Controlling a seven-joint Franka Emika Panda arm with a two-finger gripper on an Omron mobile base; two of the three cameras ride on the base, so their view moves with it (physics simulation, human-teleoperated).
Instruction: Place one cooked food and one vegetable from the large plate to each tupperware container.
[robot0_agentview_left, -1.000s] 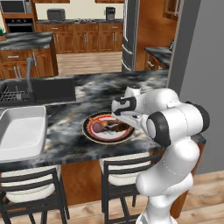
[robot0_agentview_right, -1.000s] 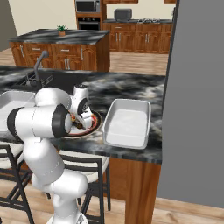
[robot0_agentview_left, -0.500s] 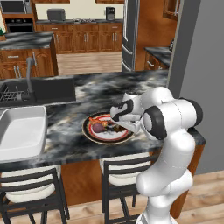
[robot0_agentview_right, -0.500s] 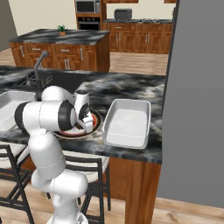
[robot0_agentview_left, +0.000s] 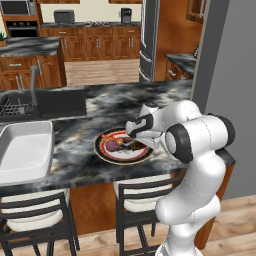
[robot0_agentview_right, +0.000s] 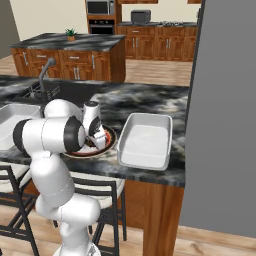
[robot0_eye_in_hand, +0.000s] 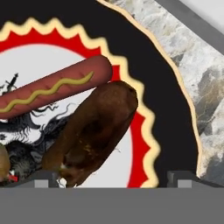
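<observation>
The large plate (robot0_agentview_left: 102, 155) sits on the dark marble counter in front of me, its dark rim (robot0_eye_in_hand: 175, 109) close below the hand. On it lie a sausage with a mustard line (robot0_eye_in_hand: 57, 89) and a brown cooked piece (robot0_eye_in_hand: 94, 131). A dark red round item (robot0_agentview_left: 111, 146) lies further left on the plate. My gripper (robot0_eye_in_hand: 111, 183) hangs open just above the plate, its fingertips (robot0_eye_in_hand: 41, 183) spread either side of the brown piece's near end. One white tupperware container (robot0_agentview_left: 25, 150) stands left of the plate, the other (robot0_agentview_right: 145, 140) on its right.
A dark sink basin (robot0_agentview_left: 60, 102) with a faucet (robot0_agentview_left: 34, 85) lies behind the left tub, with a dish rack (robot0_agentview_left: 10, 106) beside it. Two stools (robot0_agentview_left: 137, 200) stand under the counter's front edge. A grey wall (robot0_agentview_right: 220, 115) rises at the right.
The arm has folded down and the hand has dropped closer to the plate, now hovering low over the brown piece. The plate and tubs have not moved.
</observation>
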